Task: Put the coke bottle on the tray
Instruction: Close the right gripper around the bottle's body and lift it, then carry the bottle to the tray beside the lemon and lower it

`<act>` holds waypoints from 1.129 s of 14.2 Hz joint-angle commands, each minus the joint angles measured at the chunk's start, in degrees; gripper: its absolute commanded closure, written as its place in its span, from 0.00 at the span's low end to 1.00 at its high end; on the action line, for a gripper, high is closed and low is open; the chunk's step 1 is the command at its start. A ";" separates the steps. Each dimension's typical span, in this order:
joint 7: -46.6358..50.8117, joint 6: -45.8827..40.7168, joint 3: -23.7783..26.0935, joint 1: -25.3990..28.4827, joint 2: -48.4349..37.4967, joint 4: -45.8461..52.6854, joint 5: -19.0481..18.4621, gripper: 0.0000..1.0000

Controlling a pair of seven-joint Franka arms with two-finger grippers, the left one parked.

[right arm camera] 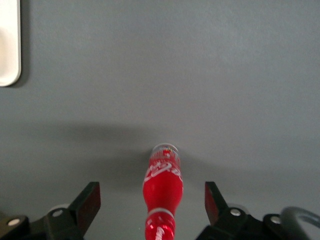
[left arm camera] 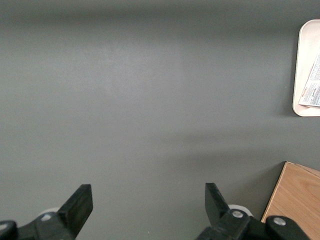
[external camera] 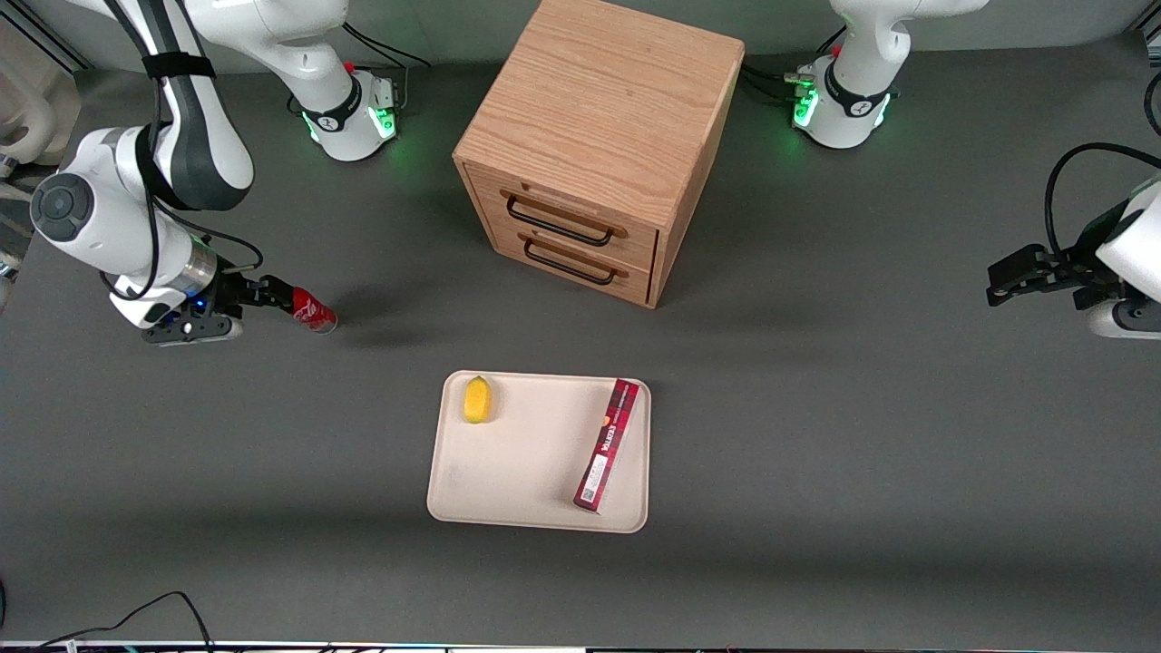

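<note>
1. Coke bottle [external camera: 313,313] on the grey table [external camera: 816,408], toward the working arm's end, well apart from the tray [external camera: 526,453].
2. In the right wrist view, coke bottle [right arm camera: 163,192] between the two fingers [right arm camera: 88,204], a clear gap on each side, neither pad touching it.
3. Gripper [external camera: 272,297] low over the table with fingers spread apart, cap end of the bottle nearest the palm, base pointing away.
4. From the front, the bottle looks upright, standing on its base along the gripper's axis.
5. Tray flat on the table, nearer the front camera than the wooden drawer cabinet [external camera: 594,145].
6. On the tray, a small yellow fruit [external camera: 477,399], likely a lemon, near the corner toward the working arm's end.
7. Also on the tray, a long dark-red box [external camera: 607,444] lying along the edge toward the parked arm's end.
8. Cabinet with two drawers, each with a dark handle [external camera: 558,222], both shut.
9. One corner of the tray [right arm camera: 9,45] visible in the right wrist view, apart from the bottle.
</note>
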 commanded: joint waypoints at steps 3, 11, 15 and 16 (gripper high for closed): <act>-1.10 4.93 0.20 -0.52 -3.34 -6.74 -0.14 0.35; -1.01 10.30 0.29 -0.43 -2.99 -11.40 2.06 0.85; -0.31 9.78 2.12 0.44 -2.20 -6.95 2.24 1.00; 2.48 8.99 4.48 0.45 -0.54 -2.14 2.24 1.00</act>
